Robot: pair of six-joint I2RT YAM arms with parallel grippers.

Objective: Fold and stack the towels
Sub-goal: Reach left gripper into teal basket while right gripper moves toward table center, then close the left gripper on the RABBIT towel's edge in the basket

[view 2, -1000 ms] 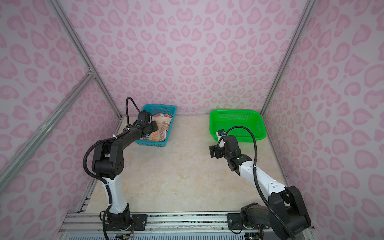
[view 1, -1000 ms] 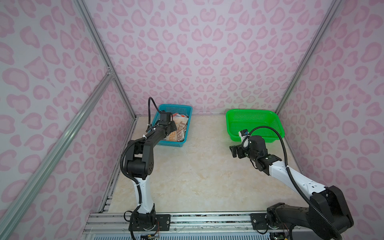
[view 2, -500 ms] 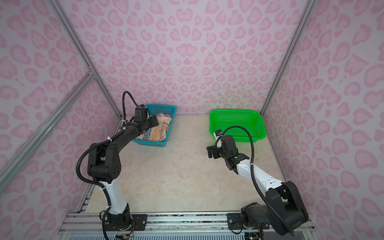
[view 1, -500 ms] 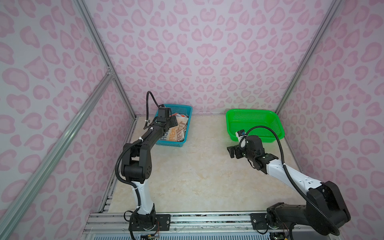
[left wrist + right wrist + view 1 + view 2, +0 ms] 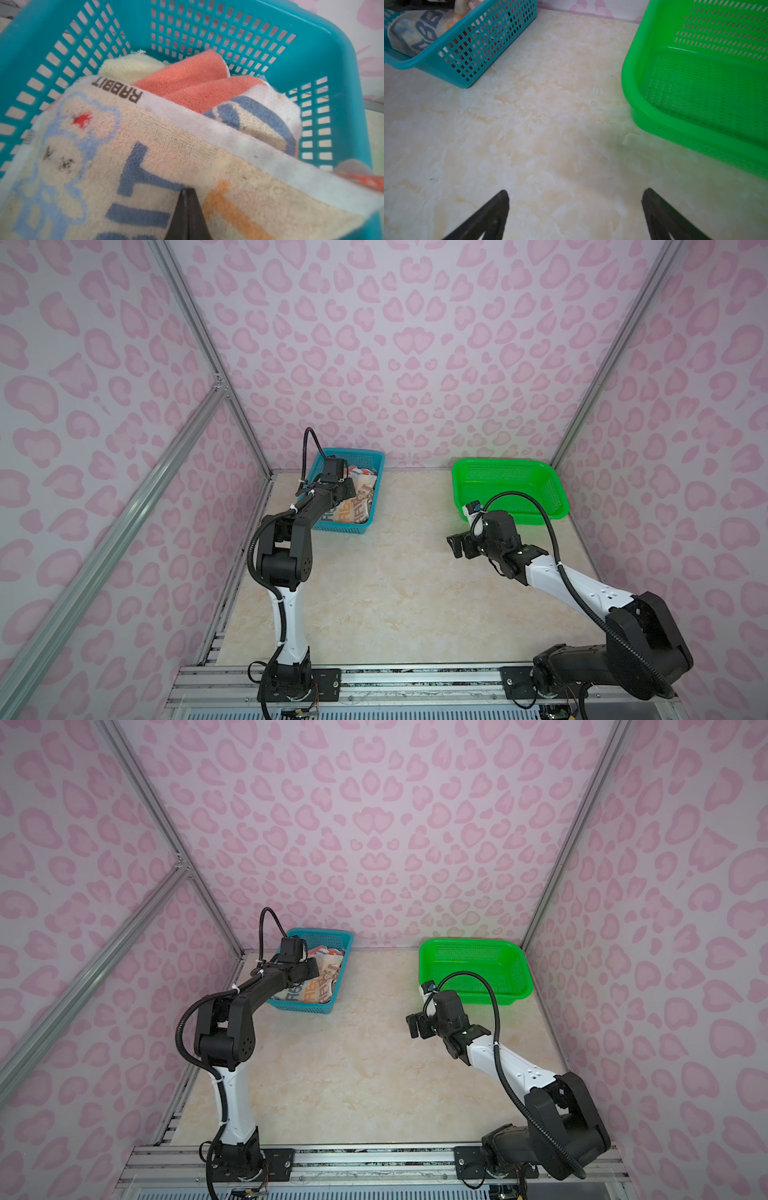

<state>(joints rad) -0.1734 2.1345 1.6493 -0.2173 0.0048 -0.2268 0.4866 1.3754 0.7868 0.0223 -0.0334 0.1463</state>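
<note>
The towels lie bunched in the blue basket (image 5: 365, 456) at the back left. On top is the striped RABBIT towel (image 5: 145, 155), also seen in both top views (image 5: 353, 508) (image 5: 316, 990). Behind it show a coral towel (image 5: 187, 79) and a pale cream one (image 5: 128, 66). My left gripper (image 5: 188, 190) reaches into the basket (image 5: 328, 932), its fingers pressed together with the tip pinched into the striped towel. My right gripper (image 5: 575, 195) hovers open over bare table, in front of the green basket (image 5: 511, 462), holding nothing.
The green basket (image 5: 695, 128) at the back right has nothing in it. The marble tabletop (image 5: 395, 593) lies between the two arms. Pink patterned walls with metal rails close in the back and both sides.
The left gripper opened and then shut again on the striped towel in the blue basket, shifting a little. The right gripper drifted slightly left and stayed open.
</note>
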